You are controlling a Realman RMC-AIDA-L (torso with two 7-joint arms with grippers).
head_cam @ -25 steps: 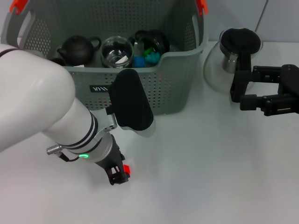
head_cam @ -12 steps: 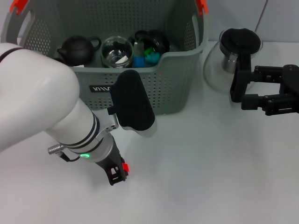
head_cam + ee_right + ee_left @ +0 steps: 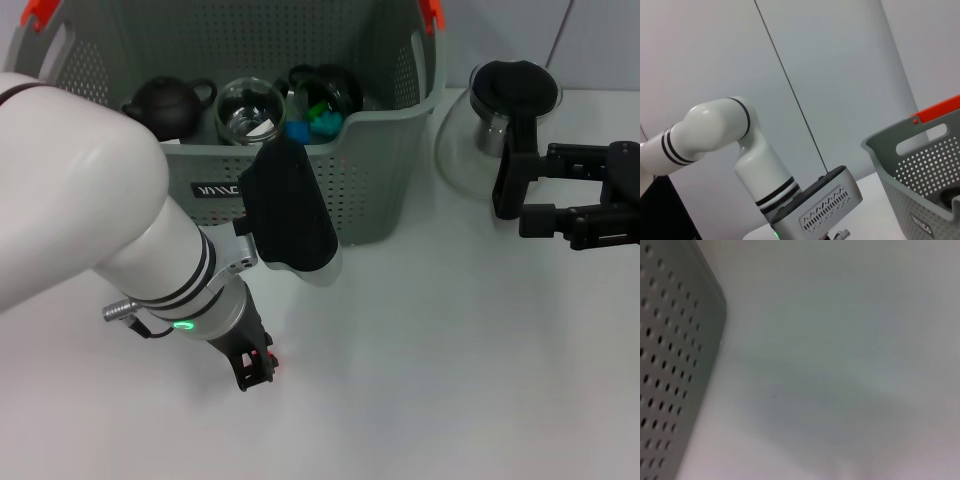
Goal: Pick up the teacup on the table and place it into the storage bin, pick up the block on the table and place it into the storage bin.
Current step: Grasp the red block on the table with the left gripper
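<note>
The grey perforated storage bin [image 3: 370,190] stands at the back of the white table; its wall also shows in the left wrist view [image 3: 670,365] and the right wrist view [image 3: 925,170]. A clear glass cup [image 3: 250,108] lies inside it. A small red block [image 3: 273,360] lies on the table in front of the bin, mostly hidden by my left gripper [image 3: 255,370], which is down at the table right against it. My right gripper [image 3: 508,187] is open and empty, held above the table beside the glass pot.
A round glass pot with a black lid [image 3: 500,110] stands right of the bin. In the bin are a black teapot [image 3: 165,105], another dark pot [image 3: 328,88], and blue [image 3: 297,131] and green [image 3: 325,123] blocks. My left arm [image 3: 710,130] shows in the right wrist view.
My left gripper has shifted slightly over the red block, so less of the block shows now. The right arm has barely moved.
</note>
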